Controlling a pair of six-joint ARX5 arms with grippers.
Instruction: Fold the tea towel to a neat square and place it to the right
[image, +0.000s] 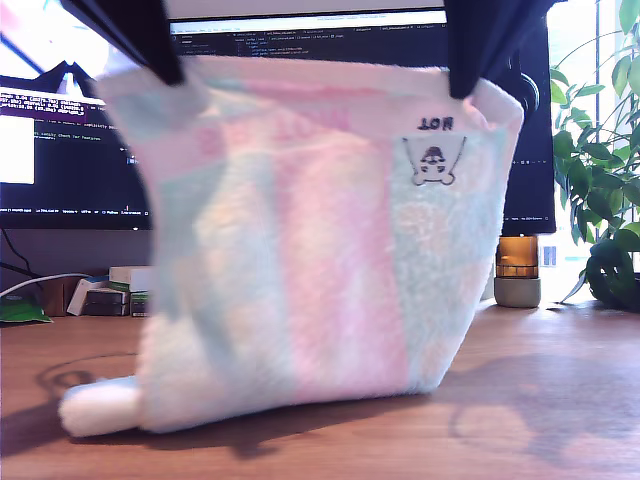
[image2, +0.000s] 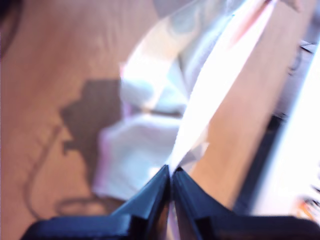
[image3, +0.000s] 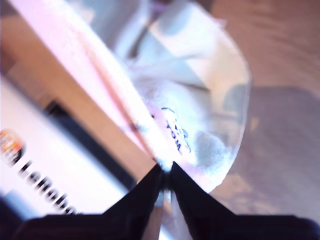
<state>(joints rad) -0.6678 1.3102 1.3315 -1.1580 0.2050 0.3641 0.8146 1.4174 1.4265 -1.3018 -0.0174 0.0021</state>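
Up close, the tea towel (image: 320, 270) hangs like a curtain between two dark arms, its lower edge and one white corner resting on the brown wooden counter (image: 540, 400). It is fluffy terry, banded in soft pink, mint and cream, blurred in places. Near the top corner at the exterior view's right, dark letters read upside down, something like "HOT", above a small dark printed figure (image: 434, 162) in a pocket-shaped outline; fainter pink lettering under the folded top hem is too smeared to read. My second pincer (image3: 167, 170) is clamped on the towel's edge right beside that dark lettering, which puts it at the exterior view's right; my first pincer (image2: 171, 172) is pinched tight on the other top corner, at the exterior view's left. Behind, monitors (image: 70, 160) show lines of code too small to read, and a leafy plant (image: 600, 170) stands at the exterior view's right beside a small amber-lit lamp (image: 517, 270). In the second wrist view a white surface carries black letters, roughly "LeRobo".
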